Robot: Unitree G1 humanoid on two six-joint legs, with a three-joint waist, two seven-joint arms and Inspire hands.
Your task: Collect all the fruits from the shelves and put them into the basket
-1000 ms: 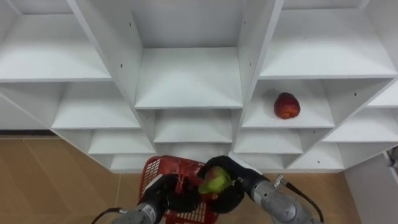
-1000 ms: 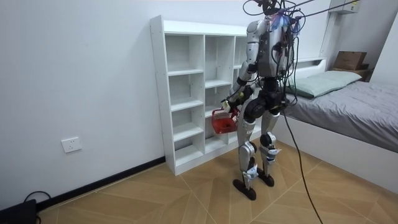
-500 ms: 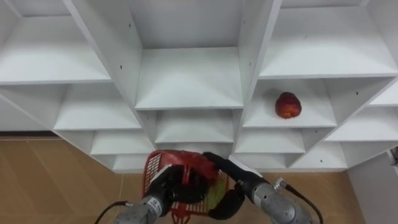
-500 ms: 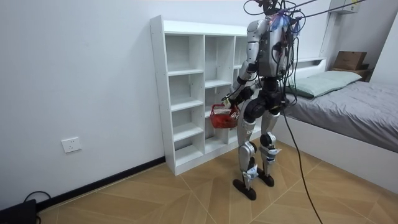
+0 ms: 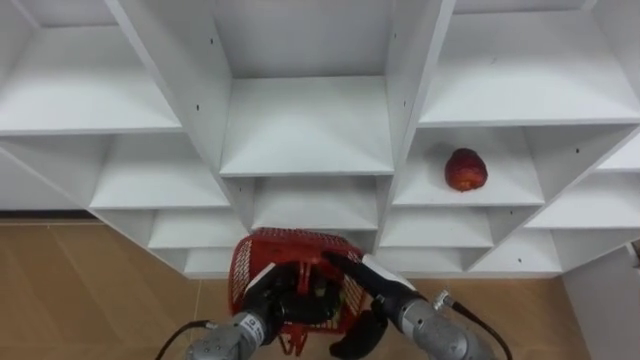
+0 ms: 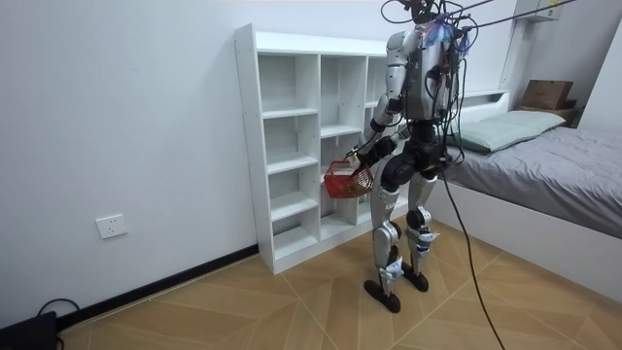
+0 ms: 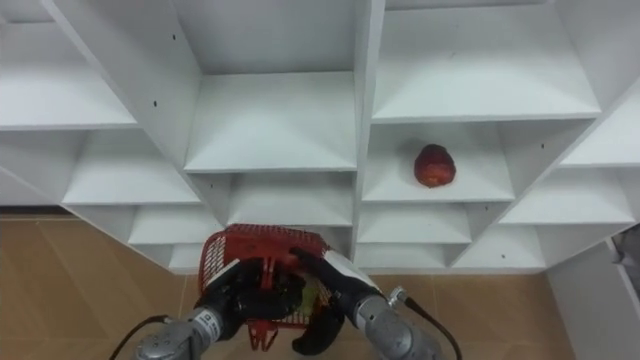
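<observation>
I stand before a white shelf unit [image 5: 305,125]. My left hand [image 5: 262,308] is curled on the handle of a red mesh basket [image 5: 290,262], held tilted at waist height, also the basket [image 6: 347,180] in the room view. A green fruit [image 7: 307,294] shows through the mesh inside it. My right hand [image 5: 378,283] lies over the basket's right rim, fingers straight, thumb hanging below. A red fruit [image 5: 465,169] sits alone on a shelf in the right column, well above and to the right of both hands.
The other shelf compartments [image 5: 90,95] hold nothing. Wooden floor [image 5: 80,290] lies below the unit. In the room view a bed [image 6: 544,165] stands on the room view's right, close behind me.
The green fruit left my right hand's grip and now lies inside the basket. The basket has risen and tilted, and my right hand's fingers have straightened over its rim.
</observation>
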